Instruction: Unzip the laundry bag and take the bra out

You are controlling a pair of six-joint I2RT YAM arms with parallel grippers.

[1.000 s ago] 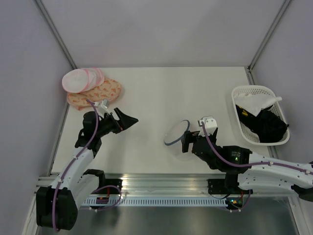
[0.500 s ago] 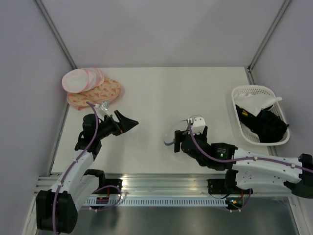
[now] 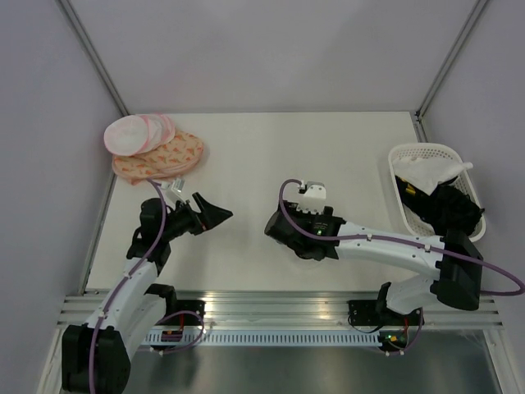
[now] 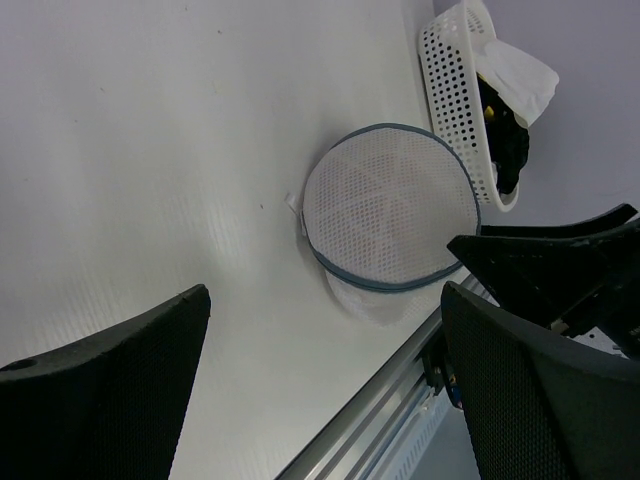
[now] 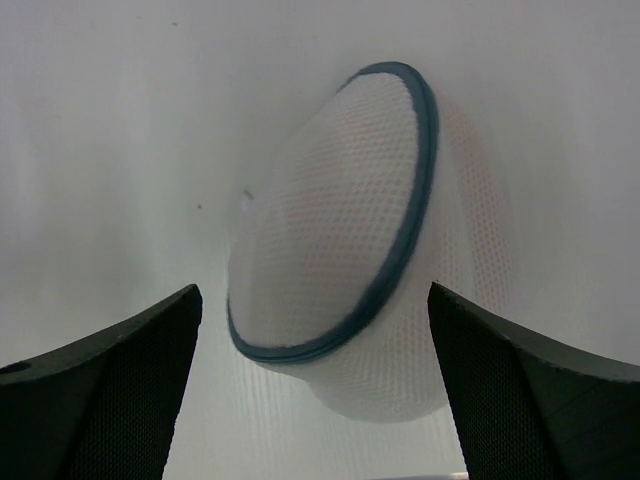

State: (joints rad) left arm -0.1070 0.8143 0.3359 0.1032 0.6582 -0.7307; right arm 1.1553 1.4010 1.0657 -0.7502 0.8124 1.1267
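Observation:
The laundry bag [image 5: 350, 250] is a round white mesh pouch with a dark grey-blue zipper rim, one edge tilted up off the table. It also shows in the left wrist view [image 4: 390, 220]. My right gripper [image 5: 318, 400] is open, close in front of the bag, one finger to each side and not touching it. In the top view the right gripper [image 3: 277, 231] covers the bag. My left gripper [image 3: 215, 215] is open and empty, left of the bag and pointing at it. The bra is not visible; only a faint pink tint shows through the mesh.
A white perforated basket [image 3: 408, 156] with black garments and a white cloth stands at the right edge. Stacked white rounds with pink edges [image 3: 131, 135] lie on an orange-patterned cloth [image 3: 168, 156] at the back left. A metal rail [image 3: 271, 302] runs along the near edge.
My right arm has swung left and forward over the bag, which now is hidden beneath it in the top view. The left gripper has barely moved.

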